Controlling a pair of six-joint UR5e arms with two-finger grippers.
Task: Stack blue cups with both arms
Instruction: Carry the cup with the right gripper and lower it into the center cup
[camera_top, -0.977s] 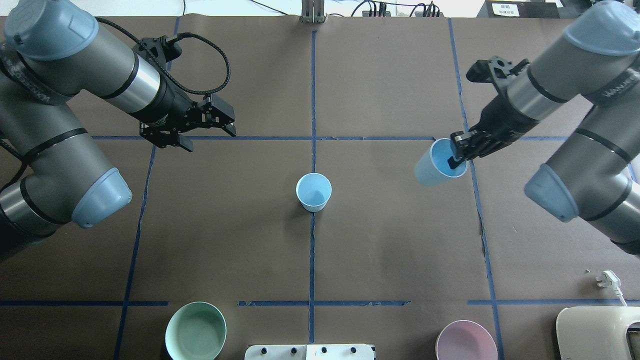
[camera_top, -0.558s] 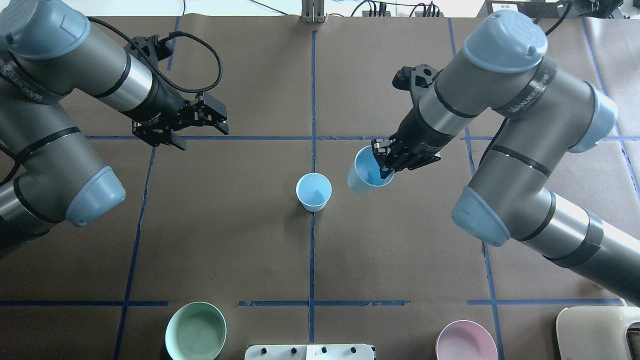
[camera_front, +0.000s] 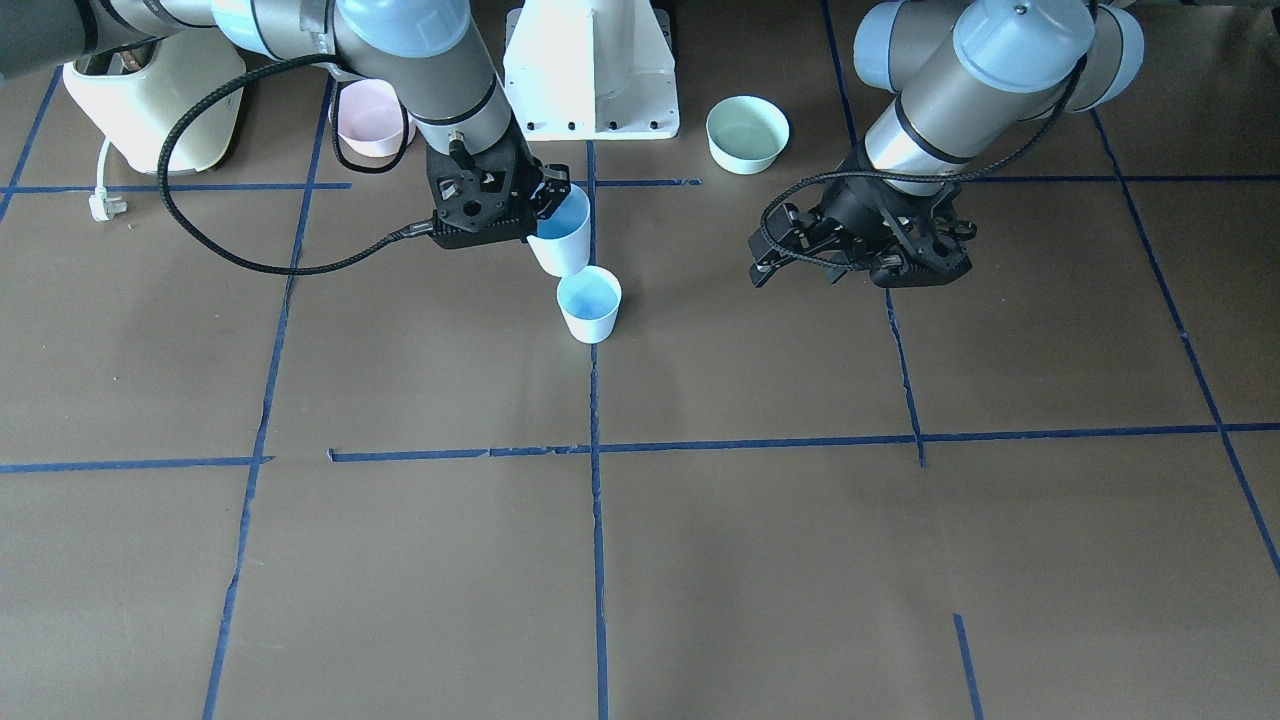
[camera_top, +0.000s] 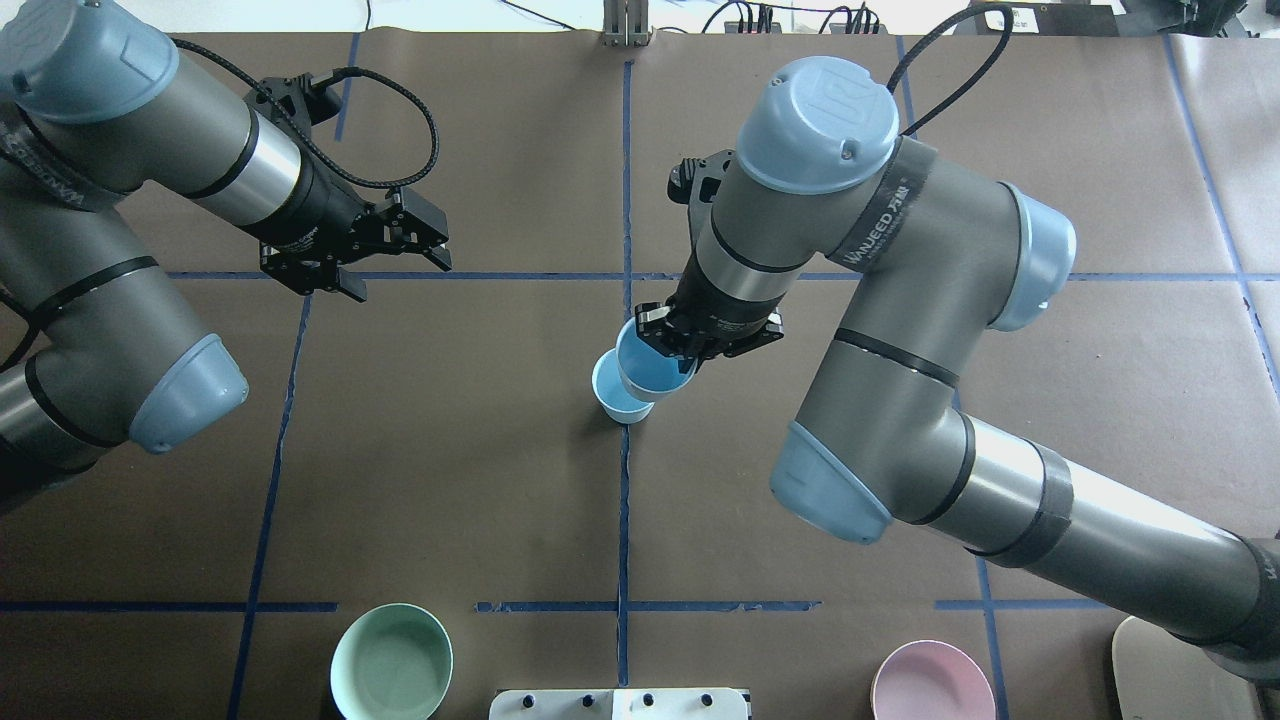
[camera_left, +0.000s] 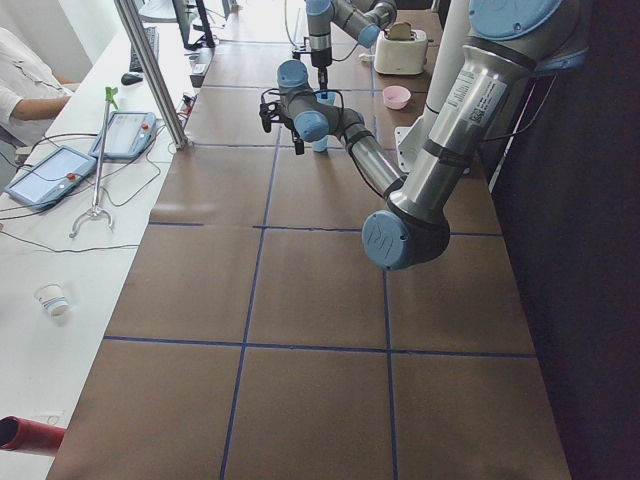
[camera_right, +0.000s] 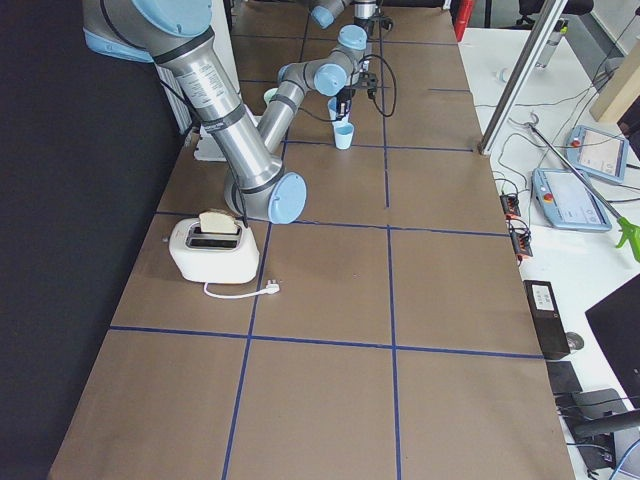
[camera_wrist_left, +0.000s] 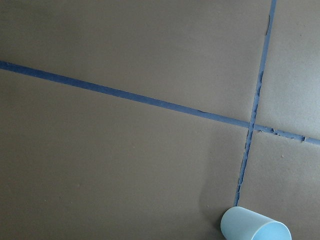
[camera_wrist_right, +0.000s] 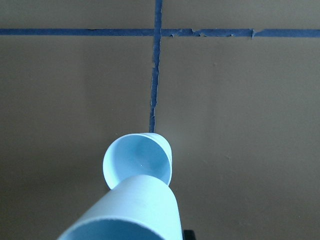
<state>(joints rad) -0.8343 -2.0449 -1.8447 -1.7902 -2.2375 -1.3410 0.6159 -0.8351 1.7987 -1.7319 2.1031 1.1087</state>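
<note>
Stack not yet made. Found standing cup (camera_top: 607, 396) upright and mouth-up on the table (camera_top: 450, 480), on the blue tape (camera_top: 622, 500) near mid-table, free of both grippers. Found held cup (camera_top: 655, 368) off the table, pinched at its rim by the right gripper (camera_front: 548, 203), apparently with one finger inside the mouth and one outside. Judged pick-up and carry as done. Judged lowering, seating and release as outstanding.

Noted held cup tilted, with base down toward the standing cup and mouth tipped back toward the gripper. Seen from overhead and from the right wrist camera overlapping one side of the standing cup's mouth, not centred over it. Seen from the front with base just above and behind the standing cup's rim. Unable to tell whether touching. Judged a small sideways correction and a levelling of the tilt necessary before descent. Otherwise some risk of catching the rim and tipping the standing cup.

Recorded right arm (camera_top: 900, 250) as reaching across to mid-table, elbow bent, wrist pointing steeply down over the cups. Recorded left arm (camera_top: 120, 300) as held on its own side, well apart from both cups, wrist angled down toward the table. Found left gripper (camera_top: 403, 280) spread wide and holding nothing. Judged the left side idle at this step.
</note>
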